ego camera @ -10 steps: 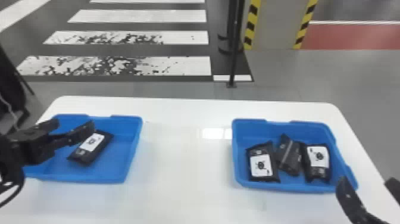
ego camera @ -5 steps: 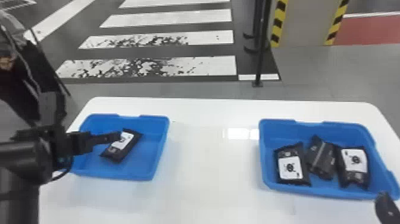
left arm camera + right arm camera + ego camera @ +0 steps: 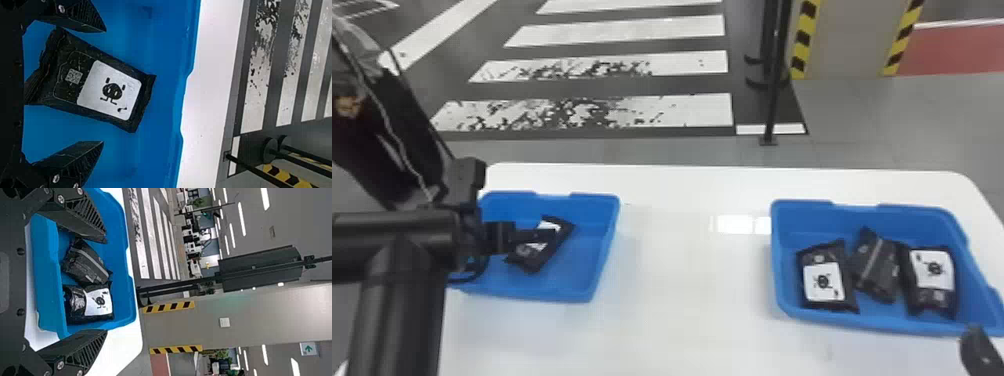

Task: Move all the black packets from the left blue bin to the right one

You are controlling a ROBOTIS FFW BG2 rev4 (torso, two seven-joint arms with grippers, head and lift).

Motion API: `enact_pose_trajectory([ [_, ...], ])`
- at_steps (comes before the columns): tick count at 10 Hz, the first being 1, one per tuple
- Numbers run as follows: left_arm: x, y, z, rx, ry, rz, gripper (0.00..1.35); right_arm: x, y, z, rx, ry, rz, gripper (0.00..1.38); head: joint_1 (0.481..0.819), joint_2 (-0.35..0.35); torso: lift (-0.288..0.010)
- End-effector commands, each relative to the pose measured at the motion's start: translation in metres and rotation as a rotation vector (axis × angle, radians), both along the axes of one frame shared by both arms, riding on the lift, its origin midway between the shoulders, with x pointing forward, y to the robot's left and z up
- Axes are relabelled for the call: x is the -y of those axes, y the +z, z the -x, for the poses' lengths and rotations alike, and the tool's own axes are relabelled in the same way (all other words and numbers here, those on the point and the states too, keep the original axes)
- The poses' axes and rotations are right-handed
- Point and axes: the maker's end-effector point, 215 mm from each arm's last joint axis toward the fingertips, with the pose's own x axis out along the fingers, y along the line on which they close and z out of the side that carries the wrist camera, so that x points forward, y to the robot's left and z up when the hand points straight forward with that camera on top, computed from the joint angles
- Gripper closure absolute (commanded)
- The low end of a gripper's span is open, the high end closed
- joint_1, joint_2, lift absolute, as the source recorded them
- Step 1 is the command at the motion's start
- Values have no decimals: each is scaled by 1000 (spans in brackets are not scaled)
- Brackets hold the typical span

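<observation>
Table (image 3: pixel 692 310): both bins (image 3: pixel 572 280) hold packets (image 3: pixel 824 280).

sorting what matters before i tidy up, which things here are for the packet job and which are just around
For the job:
- left blue bin, one black packet inside
- right blue bin, three black packets inside
- left gripper, open
- right gripper, open

Just around:
- black post
- striped-edge pillar
- crosswalk

In the head view, my left gripper (image 3: pixel 550 237) partly covers the black packet (image 3: pixel 537 259); my left arm (image 3: pixel 402 250) hides the left blue bin's (image 3: pixel 606 245) outer end; the frame cuts off my right gripper (image 3: pixel 981 350).
</observation>
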Motion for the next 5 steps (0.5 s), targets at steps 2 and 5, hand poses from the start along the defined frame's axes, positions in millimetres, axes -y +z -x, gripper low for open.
enact_pose_trajectory([
  [2, 7, -23, -1, -67, -8, -10, 188, -1, -8, -2, -10, -1, -23, 153, 695, 119, -146],
  [5, 2, -46, 5, -143, 13, -13, 565, -1, -16, -2, -26, -3, -40, 153, 695, 119, -146],
])
